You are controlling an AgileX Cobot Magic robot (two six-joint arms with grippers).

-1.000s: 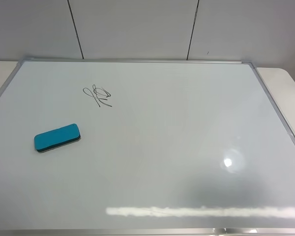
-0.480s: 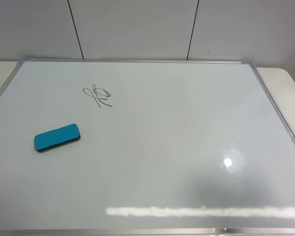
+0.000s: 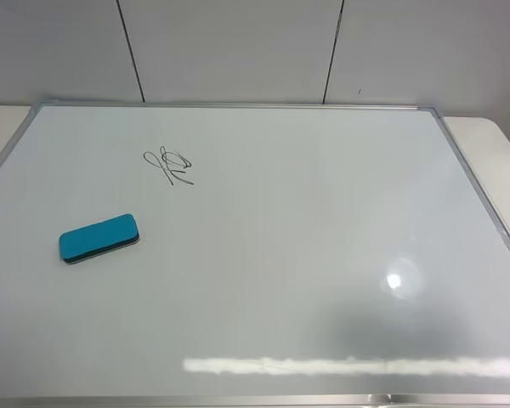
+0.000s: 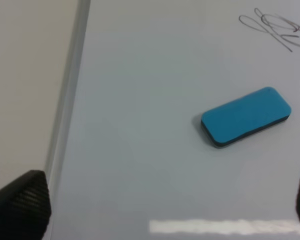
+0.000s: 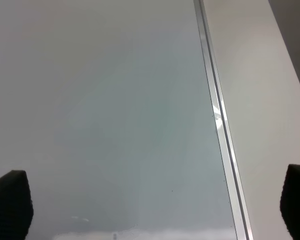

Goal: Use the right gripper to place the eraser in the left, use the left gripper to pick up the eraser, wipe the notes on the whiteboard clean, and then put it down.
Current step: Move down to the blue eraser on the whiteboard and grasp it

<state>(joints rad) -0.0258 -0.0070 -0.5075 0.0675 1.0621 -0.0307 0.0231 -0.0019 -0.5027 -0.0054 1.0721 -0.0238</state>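
Teal-topped, black-based eraser [image 3: 99, 238] lies flat on the whiteboard [image 3: 306, 255].

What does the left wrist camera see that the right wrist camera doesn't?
Only the left wrist view shows the small teal-blue felt eraser with its black base and the black marker scribble of notes, plus the open left gripper. Only the right wrist view shows the open right gripper. Both show the glossy white whiteboard and its silver metal frame.

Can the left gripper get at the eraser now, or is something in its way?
Probably yes: the left gripper is open, and the eraser lies flat on the whiteboard with nothing between them; the notes are apart.
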